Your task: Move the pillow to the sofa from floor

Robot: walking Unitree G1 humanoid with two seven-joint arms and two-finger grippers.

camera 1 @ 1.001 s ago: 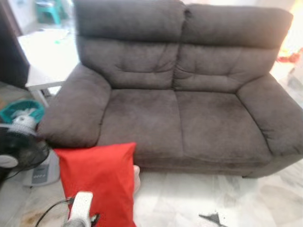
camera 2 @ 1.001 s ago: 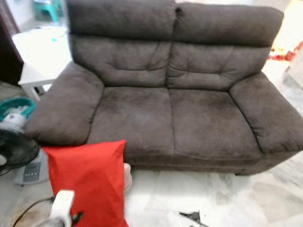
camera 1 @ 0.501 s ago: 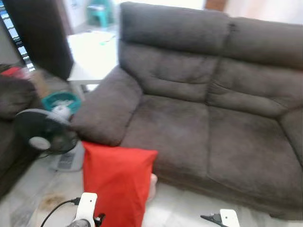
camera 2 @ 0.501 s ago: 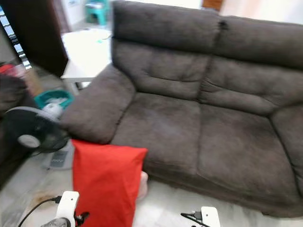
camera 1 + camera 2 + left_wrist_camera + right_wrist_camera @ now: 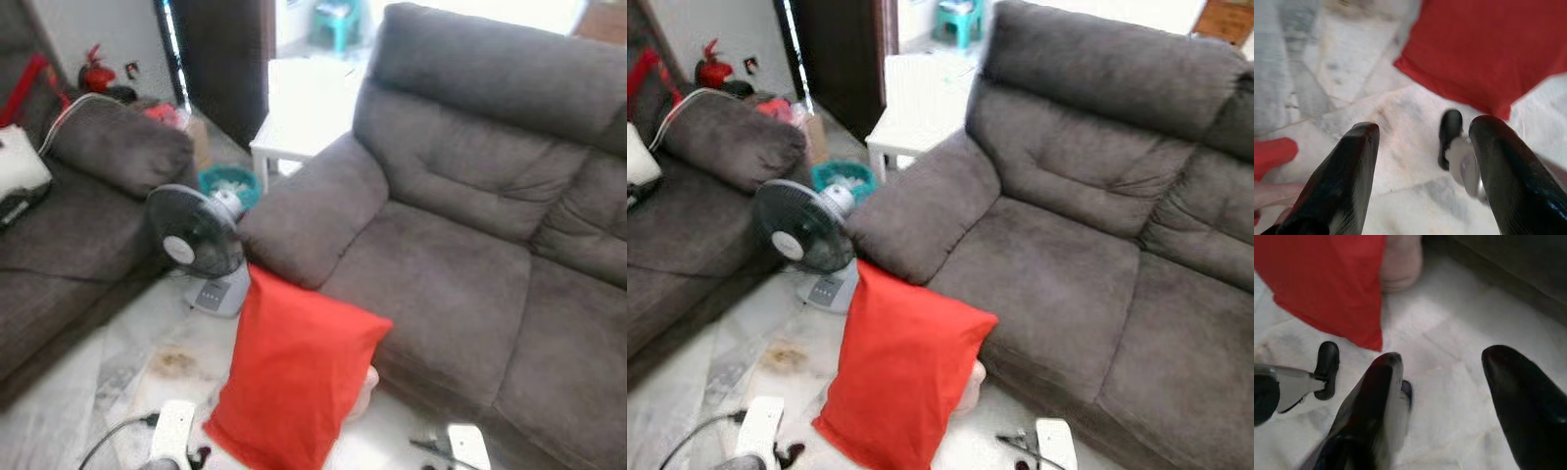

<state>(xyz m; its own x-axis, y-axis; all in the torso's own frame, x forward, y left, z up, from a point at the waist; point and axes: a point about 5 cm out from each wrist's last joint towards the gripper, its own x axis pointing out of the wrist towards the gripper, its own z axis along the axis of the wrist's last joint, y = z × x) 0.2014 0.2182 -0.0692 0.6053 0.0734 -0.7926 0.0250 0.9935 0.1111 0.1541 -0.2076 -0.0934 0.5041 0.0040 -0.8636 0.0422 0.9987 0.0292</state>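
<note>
Pillow (image 5: 294, 377) leans low-centre against the sofa (image 5: 460, 284); both spread, empty grippers (image 5: 1422, 147) (image 5: 1442, 377) risk nudging the fan (image 5: 196, 235) at its left

fan (image 5: 196, 235) on marble floor (image 5: 69, 392) | white side table (image 5: 304, 108) behind | 2nd couch (image 5: 69, 215) at left | teal basket (image 5: 227, 183) nr fan

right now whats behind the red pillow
The sofa's front and armrest, with a pale rounded thing peeking out low down. What that is, the red pillow hides.
</note>
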